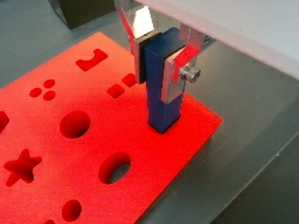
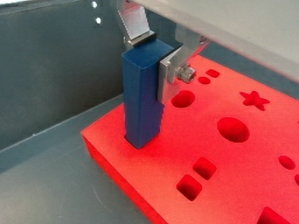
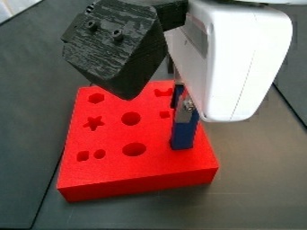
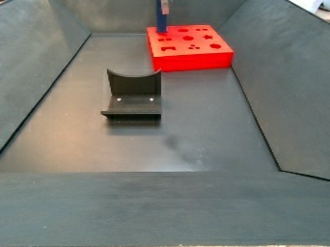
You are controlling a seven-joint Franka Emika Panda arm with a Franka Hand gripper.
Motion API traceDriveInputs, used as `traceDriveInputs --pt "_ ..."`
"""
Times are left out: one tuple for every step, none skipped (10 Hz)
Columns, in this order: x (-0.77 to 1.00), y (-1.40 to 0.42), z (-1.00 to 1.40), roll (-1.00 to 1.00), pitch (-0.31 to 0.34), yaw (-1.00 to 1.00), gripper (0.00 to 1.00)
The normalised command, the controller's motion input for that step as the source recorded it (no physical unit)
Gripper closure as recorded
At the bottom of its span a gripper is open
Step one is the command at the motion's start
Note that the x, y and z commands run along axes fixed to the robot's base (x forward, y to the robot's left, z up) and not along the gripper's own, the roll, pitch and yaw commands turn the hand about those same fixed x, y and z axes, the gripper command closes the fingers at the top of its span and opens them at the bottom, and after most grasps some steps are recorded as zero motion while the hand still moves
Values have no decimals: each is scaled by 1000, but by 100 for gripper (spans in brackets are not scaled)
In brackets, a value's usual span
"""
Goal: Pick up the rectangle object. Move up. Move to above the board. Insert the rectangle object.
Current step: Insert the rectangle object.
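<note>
The rectangle object [image 1: 162, 92] is a slim blue bar standing upright, and my gripper [image 1: 160, 57] is shut on its upper part. Silver fingers [image 2: 176, 66] press both sides of the bar [image 2: 142, 96]. Its lower end meets the top of the red board [image 1: 82, 166] close to one edge; I cannot tell whether it sits in a hole. In a side view the bar [image 3: 182, 126] stands at the board's [image 3: 132, 171] right side, with the gripper mostly hidden behind the white arm. From the far side view the bar [image 4: 162, 12] rises over the board [image 4: 191, 60].
The board's top has star, round, square and other shaped holes [image 2: 232, 129]. The dark fixture [image 4: 131, 95] stands on the grey floor, nearer than the board. Sloping grey walls [image 4: 39, 77] enclose the bin.
</note>
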Motion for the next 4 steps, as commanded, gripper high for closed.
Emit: traceDriveInputs --pt "186 -6 -654 70 47 -9 100" --pt "0 0 0 0 -17 0 100" --pt "0 -9 0 13 0 0 100" --pt "0 0 0 0 0 0 100"
